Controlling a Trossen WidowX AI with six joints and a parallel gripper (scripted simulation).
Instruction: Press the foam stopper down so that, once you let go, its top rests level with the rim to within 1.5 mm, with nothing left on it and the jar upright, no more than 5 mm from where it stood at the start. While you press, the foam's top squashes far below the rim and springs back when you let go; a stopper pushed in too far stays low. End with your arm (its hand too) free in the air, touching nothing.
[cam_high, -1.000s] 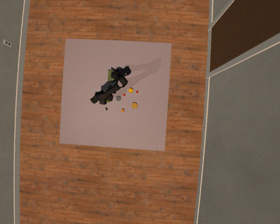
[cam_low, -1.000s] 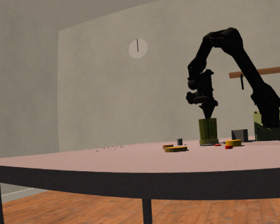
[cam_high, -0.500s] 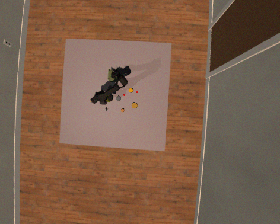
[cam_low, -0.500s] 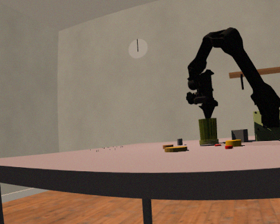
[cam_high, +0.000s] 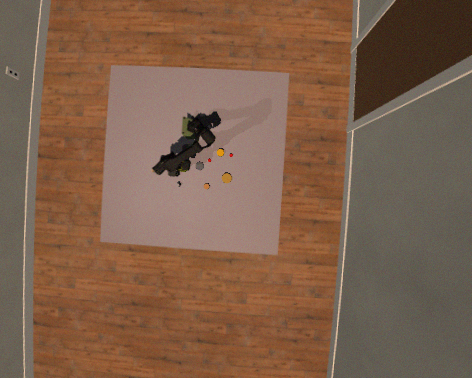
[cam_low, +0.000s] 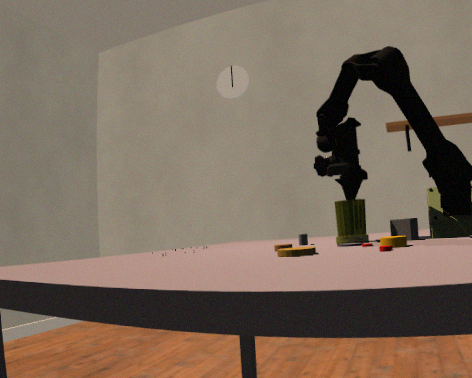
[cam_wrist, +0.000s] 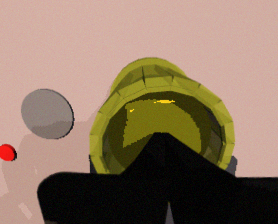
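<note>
The claw (cam_low: 351, 198) (cam_wrist: 160, 139), shut on nothing, points down into the upright jar (cam_low: 351, 222) (cam_wrist: 99, 135), over the stopper (cam_wrist: 162, 120), below the rim; contact unclear.

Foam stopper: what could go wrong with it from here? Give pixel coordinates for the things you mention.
The foam stopper (cam_wrist: 167, 120) shows well below the rim of the jar (cam_low: 351, 220) (cam_wrist: 225, 127), with the shut hand (cam_low: 351, 199) (cam_wrist: 160, 139) reaching in over it. If it has been driven too far, it may stay low once released.

The hand's tip sits inside the jar's mouth, so a sideways drift on the way out could catch the wall and shift or tip the jar, which now stands upright.
</note>
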